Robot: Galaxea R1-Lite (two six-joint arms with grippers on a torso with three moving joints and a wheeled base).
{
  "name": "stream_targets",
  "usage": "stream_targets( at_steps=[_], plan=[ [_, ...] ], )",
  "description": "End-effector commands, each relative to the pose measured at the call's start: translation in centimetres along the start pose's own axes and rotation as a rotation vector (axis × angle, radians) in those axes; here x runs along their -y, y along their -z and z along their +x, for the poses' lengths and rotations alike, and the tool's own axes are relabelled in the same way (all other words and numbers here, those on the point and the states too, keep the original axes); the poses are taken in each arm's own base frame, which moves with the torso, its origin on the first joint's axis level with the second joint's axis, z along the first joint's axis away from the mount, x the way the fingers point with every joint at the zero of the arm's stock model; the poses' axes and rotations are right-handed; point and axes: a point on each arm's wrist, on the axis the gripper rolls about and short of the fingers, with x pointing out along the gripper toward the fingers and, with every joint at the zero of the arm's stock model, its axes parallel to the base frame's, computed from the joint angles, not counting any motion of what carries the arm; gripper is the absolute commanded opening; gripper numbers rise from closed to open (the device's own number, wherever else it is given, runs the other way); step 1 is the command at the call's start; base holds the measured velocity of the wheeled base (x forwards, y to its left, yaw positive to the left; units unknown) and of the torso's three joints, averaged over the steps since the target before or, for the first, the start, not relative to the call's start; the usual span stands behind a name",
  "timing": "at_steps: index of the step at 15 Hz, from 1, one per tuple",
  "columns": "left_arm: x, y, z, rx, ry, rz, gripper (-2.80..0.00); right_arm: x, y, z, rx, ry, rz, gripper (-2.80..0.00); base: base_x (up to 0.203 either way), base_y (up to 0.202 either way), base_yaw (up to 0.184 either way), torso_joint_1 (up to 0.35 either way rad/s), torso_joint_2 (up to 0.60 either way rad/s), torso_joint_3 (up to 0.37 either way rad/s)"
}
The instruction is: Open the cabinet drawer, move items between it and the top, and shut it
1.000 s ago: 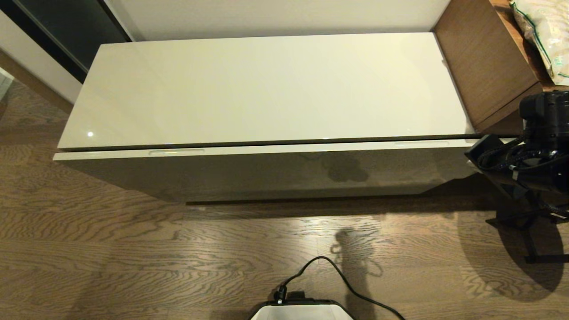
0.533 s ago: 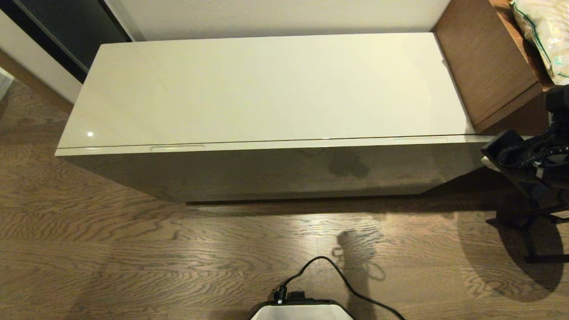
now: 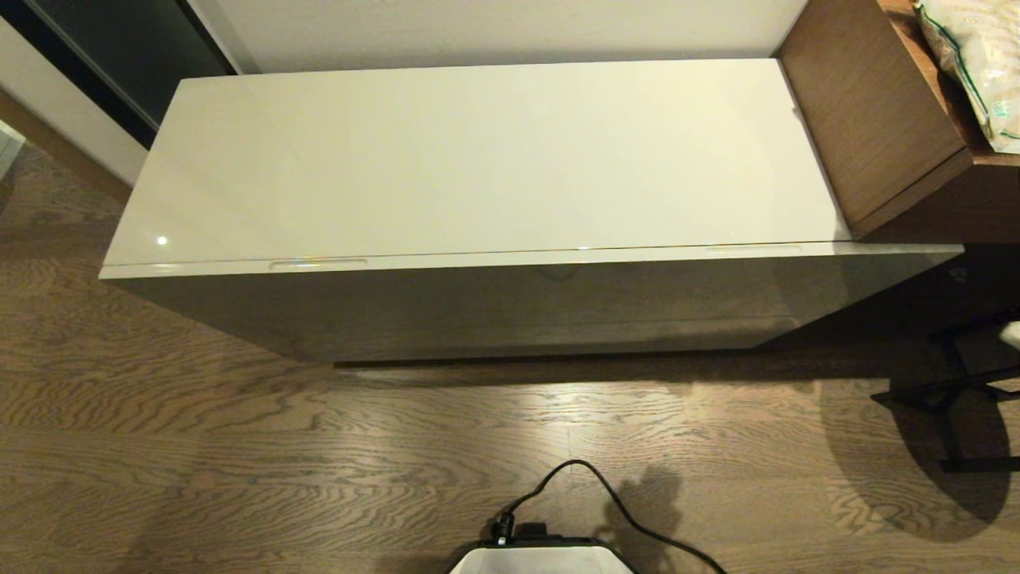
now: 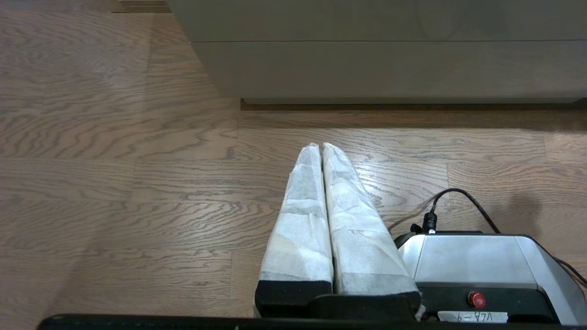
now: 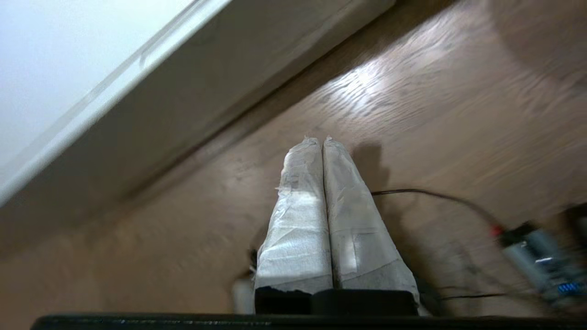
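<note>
Your right gripper [image 5: 322,140], pressed shut and empty, has left the head view and hangs over the floor [image 5: 412,114], while the cabinet drawer [image 3: 510,259] now sits flush under the top [image 3: 478,159], so closing looks done.

The cabinet stands against the wall, and its top [image 3: 478,159] is the landmark here. The cabinet drawer [image 3: 510,263] sits directly below the top's front edge, pushed in flush, its front panel facing the robot. To the right of the top, touching its right end, stands the wood-grain desk [image 3: 868,119], rising higher than the top, with a bagged bundle [image 3: 972,64] lying on it. In front of the top lies the wooden floor [image 3: 239,446], and on it, nearest the robot, the robot's base [image 3: 542,558] with a cable [image 3: 590,478].
</note>
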Motion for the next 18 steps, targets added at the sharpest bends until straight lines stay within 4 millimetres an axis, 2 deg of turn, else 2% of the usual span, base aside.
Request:
stream_targets(
  at_steps=[1, 3, 4, 5, 8, 12, 14, 15, 18],
  plan=[
    [0.0, 0.0, 0.0, 0.000, 0.000, 0.001, -2.80, 5.3, 1.8, -10.1, 0.120, -0.078, -0.047, -2.80, 0.000, 0.000, 0.000, 0.000, 0.00, 0.000],
    [0.0, 0.0, 0.0, 0.000, 0.000, 0.001, -2.80, 9.1, 4.9, -14.9, 0.111, -0.033, -0.150, -2.80, 0.000, 0.000, 0.000, 0.000, 0.00, 0.000],
    [0.0, 0.0, 0.0, -0.001, 0.000, -0.001, -2.80, 10.6, 6.5, -16.4, 0.066, 0.016, -0.180, -2.80, 0.000, 0.000, 0.000, 0.000, 0.00, 0.000],
    [0.0, 0.0, 0.0, 0.001, 0.000, -0.001, -2.80, 11.3, 7.1, -17.5, 0.065, 0.045, -0.168, -2.80, 0.000, 0.000, 0.000, 0.000, 0.00, 0.000],
    [0.0, 0.0, 0.0, -0.001, 0.000, -0.001, -2.80, 10.9, 6.3, -19.9, 0.132, 0.034, -0.151, -2.80, 0.000, 0.000, 0.000, 0.000, 0.00, 0.000],
    [0.0, 0.0, 0.0, -0.001, 0.000, -0.001, -2.80, 10.2, 7.0, -21.0, 0.118, -0.001, -0.195, -2.80, 0.000, 0.000, 0.000, 0.000, 0.00, 0.000],
    [0.0, 0.0, 0.0, -0.001, 0.000, -0.001, -2.80, 10.9, 9.0, -21.6, 0.095, -0.042, -0.252, -2.80, 0.000, 0.000, 0.000, 0.000, 0.00, 0.000],
    [0.0, 0.0, 0.0, -0.001, 0.000, -0.001, -2.80, 11.2, 9.8, -20.9, 0.070, -0.036, -0.289, -2.80, 0.000, 0.000, 0.000, 0.000, 0.00, 0.000],
    [0.0, 0.0, 0.0, 0.000, 0.000, 0.000, -2.80, 11.4, 10.4, -18.0, 0.118, 0.052, -0.318, -2.80, 0.000, 0.000, 0.000, 0.000, 0.00, 0.000]
  ],
)
